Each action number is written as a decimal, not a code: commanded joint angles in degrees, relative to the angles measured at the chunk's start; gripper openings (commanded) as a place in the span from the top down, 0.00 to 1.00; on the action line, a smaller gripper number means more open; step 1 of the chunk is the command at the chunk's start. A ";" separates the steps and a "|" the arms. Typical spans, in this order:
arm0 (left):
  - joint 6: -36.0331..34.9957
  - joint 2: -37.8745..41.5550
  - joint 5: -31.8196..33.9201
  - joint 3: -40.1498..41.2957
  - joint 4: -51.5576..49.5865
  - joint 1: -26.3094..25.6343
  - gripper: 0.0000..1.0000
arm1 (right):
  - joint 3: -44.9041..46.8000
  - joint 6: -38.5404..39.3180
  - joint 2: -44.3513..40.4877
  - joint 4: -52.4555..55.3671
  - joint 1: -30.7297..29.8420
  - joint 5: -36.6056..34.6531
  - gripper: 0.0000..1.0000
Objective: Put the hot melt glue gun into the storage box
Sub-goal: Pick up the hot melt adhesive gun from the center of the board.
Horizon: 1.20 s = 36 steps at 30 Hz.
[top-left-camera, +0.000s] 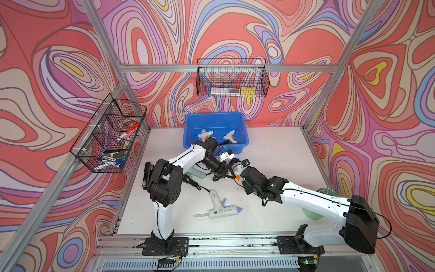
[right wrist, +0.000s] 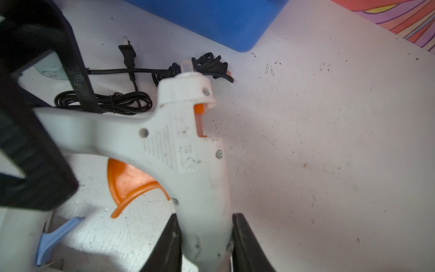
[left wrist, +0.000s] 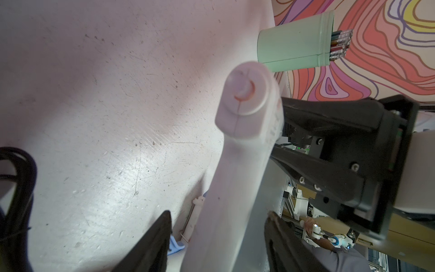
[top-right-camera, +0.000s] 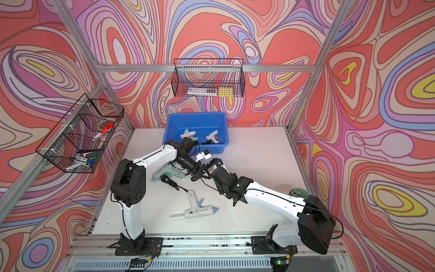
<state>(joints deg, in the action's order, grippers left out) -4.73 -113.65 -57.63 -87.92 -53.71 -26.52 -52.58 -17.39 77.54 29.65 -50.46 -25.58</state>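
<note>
A white hot melt glue gun with an orange trigger hangs just above the table, in front of the blue storage box. My right gripper is shut on its barrel, both fingers pressed against the sides. My left gripper straddles the same gun's handle. Its jaws stand apart, with a gap showing on each side of the handle. The gun's black cord lies coiled on the table behind it. Two small white glue guns lie inside the box.
A larger glue gun with a blue trigger lies on the table near the front. Another one sits under my left arm. A pale green cup of pens stands at the right edge. Wire baskets hang on the walls.
</note>
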 commanded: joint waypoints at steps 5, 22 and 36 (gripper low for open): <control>-0.63 -1.11 -1.35 -1.58 -3.37 -0.81 0.68 | -0.70 -1.33 -1.34 -4.35 -0.04 -1.53 1.00; 11.32 8.98 3.65 -3.69 8.04 -0.77 1.00 | 0.79 -2.44 -7.48 -4.64 -0.08 -5.79 0.45; 20.36 15.55 16.01 -15.53 13.80 0.15 1.00 | 6.60 -5.52 -22.53 -5.47 -0.05 -14.23 0.02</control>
<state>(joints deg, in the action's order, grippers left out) 14.41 -99.77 -45.91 -100.64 -41.39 -26.96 -47.18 -21.80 56.07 24.84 -50.35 -36.95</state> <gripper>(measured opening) 0.300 0.982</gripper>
